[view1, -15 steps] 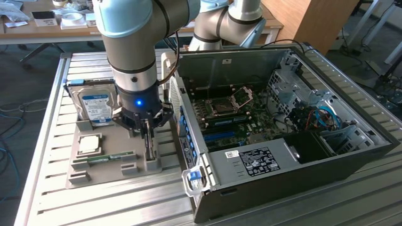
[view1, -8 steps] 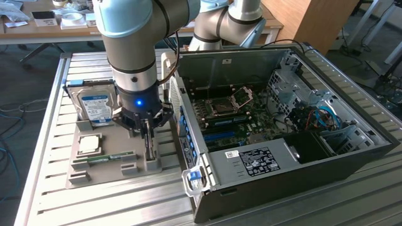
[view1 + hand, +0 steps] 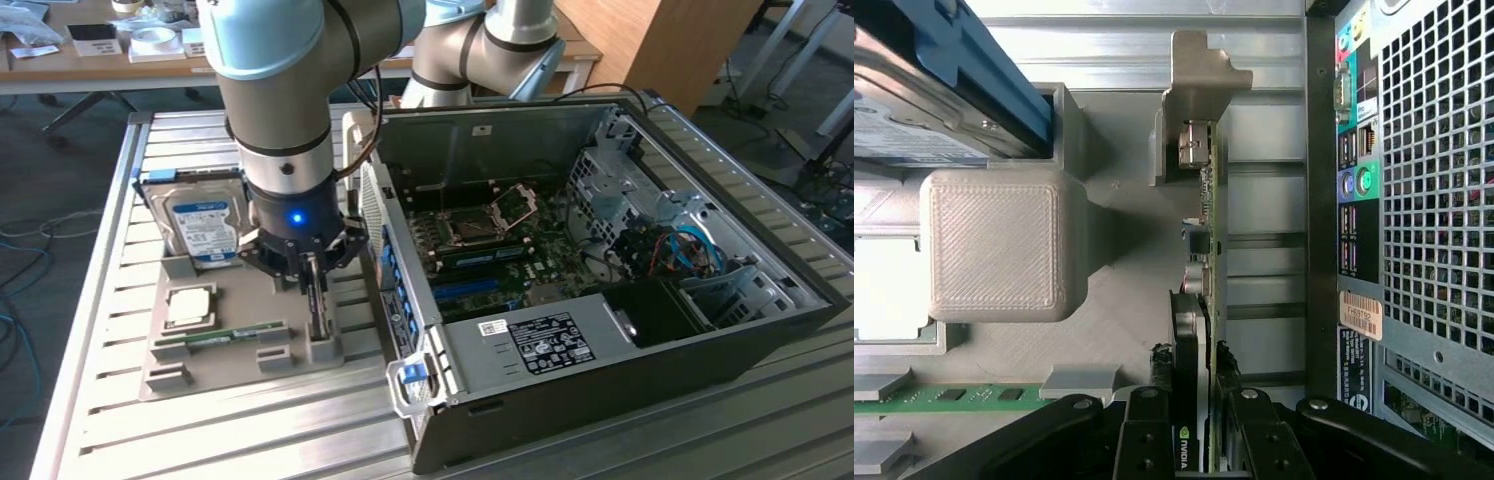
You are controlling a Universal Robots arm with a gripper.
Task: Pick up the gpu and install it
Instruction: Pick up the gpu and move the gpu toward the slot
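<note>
The gpu [image 3: 319, 312] stands on edge in a slot of the grey holder tray [image 3: 227, 375], close beside the open computer case [image 3: 601, 250]. My gripper [image 3: 311, 265] hangs straight down over its upper edge. In the wrist view the dark card [image 3: 1206, 240] runs away from me to its pale metal bracket [image 3: 1194, 70]. My gripper [image 3: 1202, 415] straddles the card's near end, and the black fingers [image 3: 1152, 425] press against both of its faces, shut on it. The card still sits in the holder.
In the same tray are a silver hard drive with a blue-white label [image 3: 200, 225], a square processor [image 3: 190, 305] and a green memory stick [image 3: 220, 338]. The case's rear port panel [image 3: 1354, 180] stands close alongside the card. A grey holder block [image 3: 994, 245] rises on its other side.
</note>
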